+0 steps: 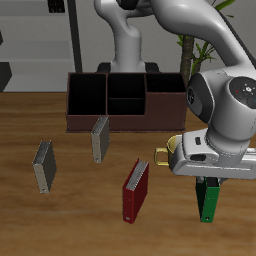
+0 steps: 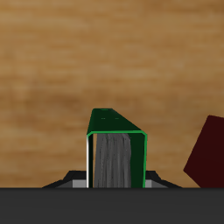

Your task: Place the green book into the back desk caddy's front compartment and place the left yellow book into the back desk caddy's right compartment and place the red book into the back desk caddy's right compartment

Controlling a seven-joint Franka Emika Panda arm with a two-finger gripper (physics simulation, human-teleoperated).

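the arm reached forward and down near the table's front edge; its gripper [image 1: 209, 183] clamped the green book [image 1: 208, 200] upright, at three o'clock from the red book [image 1: 135, 191]; the caddy [image 1: 126, 103] sat at the back.

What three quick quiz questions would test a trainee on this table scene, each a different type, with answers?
1. True or false: the gripper is shut on the green book.
2. Which book stands closest to the caddy? A red book; B a grey book; C the green book.
3. Fill in: every caddy compartment in view holds ____ books.

Key: 1 true; 2 B; 3 no.
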